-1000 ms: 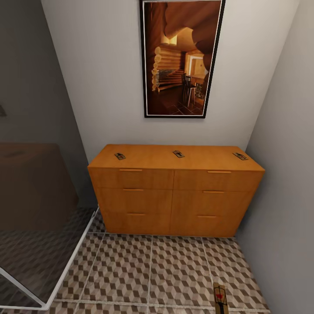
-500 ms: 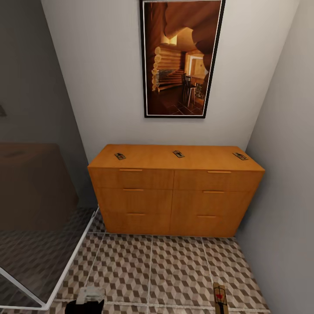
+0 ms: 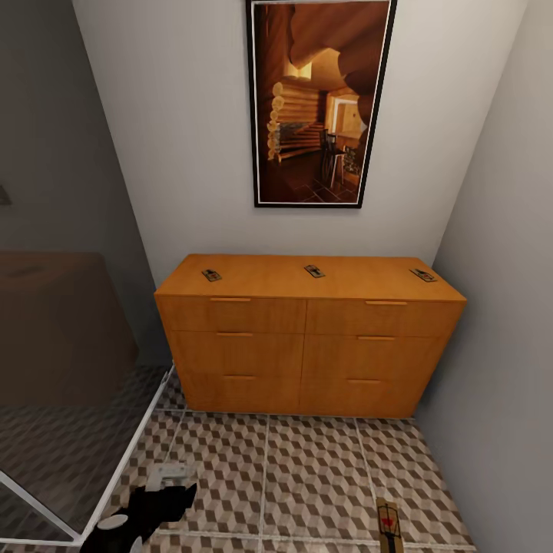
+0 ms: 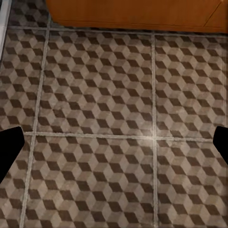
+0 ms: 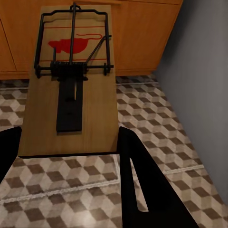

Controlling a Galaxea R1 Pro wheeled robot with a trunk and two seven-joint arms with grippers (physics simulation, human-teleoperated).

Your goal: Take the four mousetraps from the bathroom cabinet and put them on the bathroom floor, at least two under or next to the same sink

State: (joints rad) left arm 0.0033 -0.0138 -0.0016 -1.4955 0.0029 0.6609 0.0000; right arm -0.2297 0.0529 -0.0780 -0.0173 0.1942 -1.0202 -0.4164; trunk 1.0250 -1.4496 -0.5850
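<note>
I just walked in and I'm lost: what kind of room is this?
Probably a bathroom corner, though no sink shows here. Cube-patterned floor tiles, a glass screen like a shower's, and a wooden cabinet under a framed picture.

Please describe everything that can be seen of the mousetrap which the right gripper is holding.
The mousetrap is a flat rectangular board of pale brown wood, carrying a dark wire bar, a spring, a black plate and a red mouse mark. The right gripper pinches its near end between black fingers, holding it above the tiled bathroom floor.
</note>
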